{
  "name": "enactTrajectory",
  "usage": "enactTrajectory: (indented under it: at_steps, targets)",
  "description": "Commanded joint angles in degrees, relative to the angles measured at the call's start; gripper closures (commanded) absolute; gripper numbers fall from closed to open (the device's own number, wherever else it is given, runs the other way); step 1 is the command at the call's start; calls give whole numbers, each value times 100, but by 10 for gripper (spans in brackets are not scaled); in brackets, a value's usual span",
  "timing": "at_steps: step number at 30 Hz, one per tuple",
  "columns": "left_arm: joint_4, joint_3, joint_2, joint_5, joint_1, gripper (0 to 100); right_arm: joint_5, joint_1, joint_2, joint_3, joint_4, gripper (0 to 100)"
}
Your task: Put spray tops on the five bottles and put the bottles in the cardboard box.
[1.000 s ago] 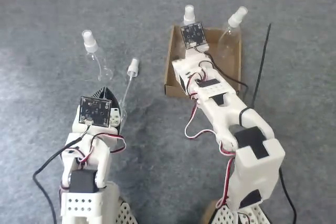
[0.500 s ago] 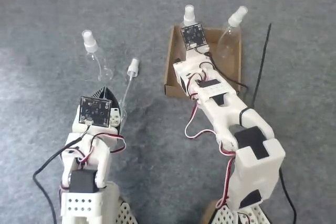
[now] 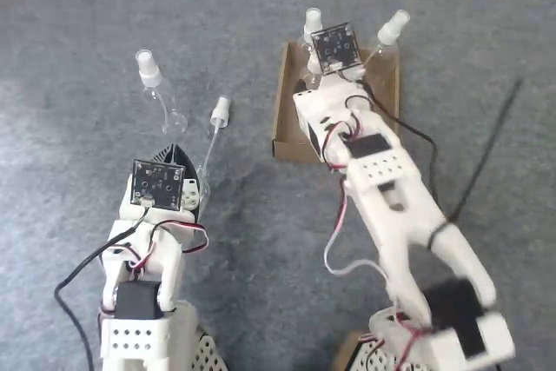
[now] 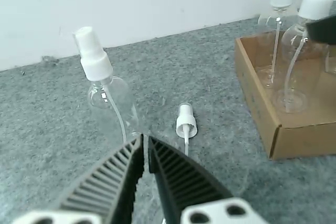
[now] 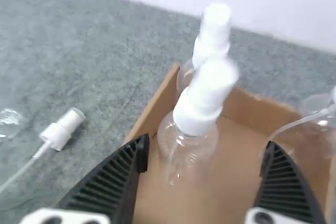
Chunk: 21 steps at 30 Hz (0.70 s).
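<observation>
My right gripper point(image 5: 206, 149) is open over the cardboard box point(image 3: 283, 102), one finger on each side of a clear bottle point(image 5: 191, 129) with a white spray top. A second capped bottle point(image 5: 210, 35) stands behind it and a third point(image 5: 320, 114) beside it in the box. On the carpet left of the box, a capped bottle point(image 3: 158, 95) stands upright. A loose spray top point(image 3: 219, 114) with its tube lies between that bottle and the box, also seen at the spray top point(image 4: 186, 124). My left gripper point(image 3: 176, 154) is shut with nothing in it, short of the standing bottle point(image 4: 105, 87).
Grey carpet covers the table up to a white wall at the back. A thin black cable point(image 3: 486, 154) runs diagonally right of the right arm point(image 3: 373, 162). Open carpet lies between the two arms and right of the box.
The right arm has lifted, drawing back from the bottle and to the right, and its cable has shifted with it. The left arm has not moved.
</observation>
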Motion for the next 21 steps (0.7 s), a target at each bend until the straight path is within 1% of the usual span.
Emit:
enactTrajectory:
  at_steps: [1,5,9,13,16,18,21]
  targets:
    - [-167,-84,35,-26,-18,988,79,-171,-1138,220,629,709]
    - [-62,-321,44,-26,-62,988,88,-145,-2185,862,1552,709]
    - [510,-936,53,-35,-158,988,97,-119,-3196,1547,2413,709]
    - [1284,-1921,246,-598,-141,988,97,-92,-4251,1996,3547,709]
    - [1890,-3011,1178,-835,-149,988,132,92,-4971,2163,4207,709]
    - [2418,-3837,2145,-1055,-105,988,431,242,-5323,2224,4549,709]
    - [3174,-5033,3789,-1037,-97,987,659,365,-5692,2453,4892,708]
